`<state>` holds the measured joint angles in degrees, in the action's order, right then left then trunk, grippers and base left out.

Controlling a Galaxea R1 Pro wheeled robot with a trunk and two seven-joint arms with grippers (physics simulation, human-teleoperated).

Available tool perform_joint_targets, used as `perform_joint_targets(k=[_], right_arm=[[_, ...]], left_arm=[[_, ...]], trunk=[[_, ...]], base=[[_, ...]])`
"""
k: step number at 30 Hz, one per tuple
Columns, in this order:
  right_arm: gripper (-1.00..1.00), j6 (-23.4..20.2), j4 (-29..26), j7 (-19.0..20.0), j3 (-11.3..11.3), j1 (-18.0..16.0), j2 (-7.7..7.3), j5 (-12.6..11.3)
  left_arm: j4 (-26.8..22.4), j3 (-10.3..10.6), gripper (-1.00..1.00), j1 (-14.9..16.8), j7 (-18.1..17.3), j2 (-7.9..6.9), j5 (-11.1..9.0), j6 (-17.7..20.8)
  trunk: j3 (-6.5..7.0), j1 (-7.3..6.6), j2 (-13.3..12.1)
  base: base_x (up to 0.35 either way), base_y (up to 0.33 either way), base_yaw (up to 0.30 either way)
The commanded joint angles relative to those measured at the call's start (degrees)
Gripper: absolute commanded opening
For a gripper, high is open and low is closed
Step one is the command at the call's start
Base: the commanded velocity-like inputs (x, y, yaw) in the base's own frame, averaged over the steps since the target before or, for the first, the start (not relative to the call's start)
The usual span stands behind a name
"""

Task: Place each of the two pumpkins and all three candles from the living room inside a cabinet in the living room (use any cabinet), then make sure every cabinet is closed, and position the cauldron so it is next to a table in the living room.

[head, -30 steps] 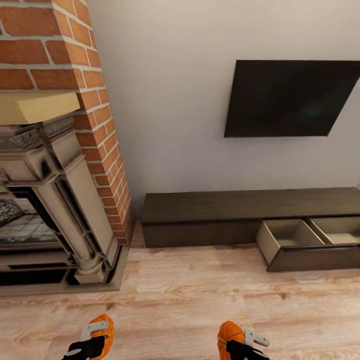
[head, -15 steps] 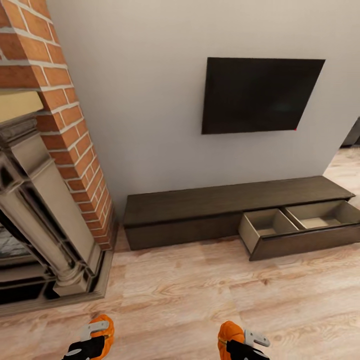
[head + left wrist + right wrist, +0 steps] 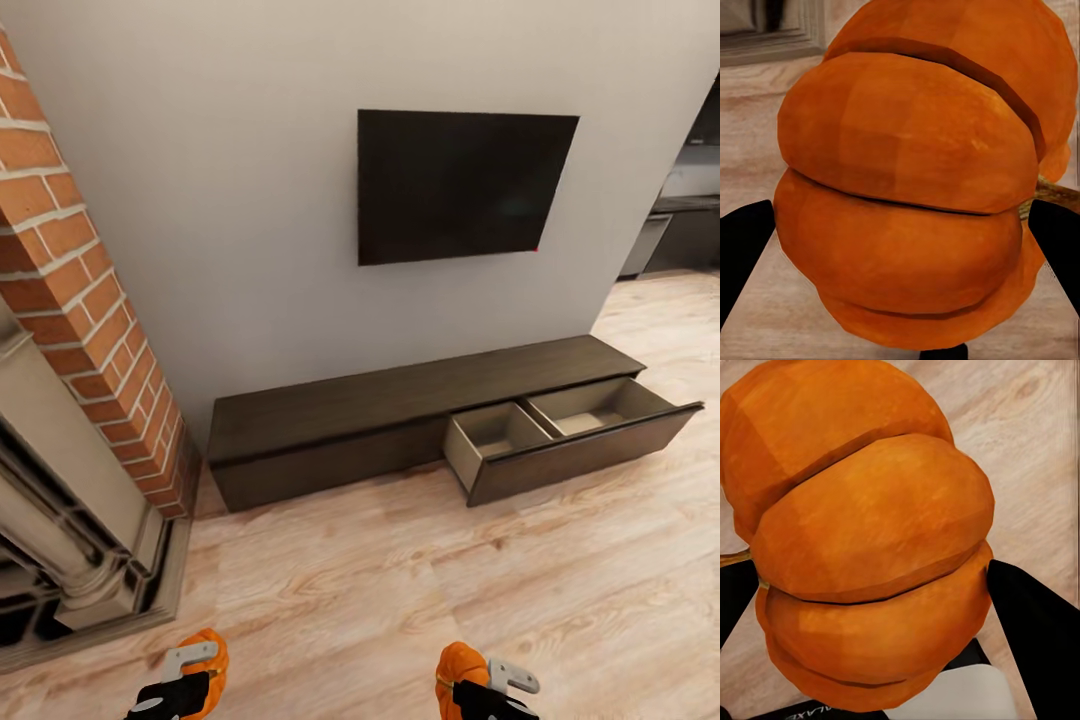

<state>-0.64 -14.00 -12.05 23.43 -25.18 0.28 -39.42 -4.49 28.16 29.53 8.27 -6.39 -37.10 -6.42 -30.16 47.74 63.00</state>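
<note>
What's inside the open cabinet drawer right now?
The pulled-out drawer of the cabinet shows two tan compartments, both bare where visible. Its front panel hides the near floor of each compartment. Both pumpkins are in the grippers: left, right.

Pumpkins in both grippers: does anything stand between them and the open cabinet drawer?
Nothing visible does. Bare wooden floor lies between the pumpkins, left and right, and the open drawer of the cabinet.
</note>
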Motion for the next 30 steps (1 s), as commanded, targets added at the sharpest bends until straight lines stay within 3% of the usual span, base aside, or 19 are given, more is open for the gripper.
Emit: perform_joint_targets(k=[1, 30], right_arm=[[-1.0, -0.1, -0.1, -0.4, 0.5, 0.0, -0.02, -0.4], [-1.0, 0.0, -0.1, -0.4, 0.4, -0.1, -0.02, -0.3]], left_arm=[[-0.1, 0.5, -1.0, 0.0, 0.3, -0.02, -0.3, -0.1], [-0.1, 0.5, -1.0, 0.0, 0.3, -0.02, -0.3, -0.1]], trunk=[[-0.08, 0.01, 0.0], [-0.57, 0.01, 0.0]], base=[[0.083, 0.0, -0.259], [0.009, 0.0, -0.264]])
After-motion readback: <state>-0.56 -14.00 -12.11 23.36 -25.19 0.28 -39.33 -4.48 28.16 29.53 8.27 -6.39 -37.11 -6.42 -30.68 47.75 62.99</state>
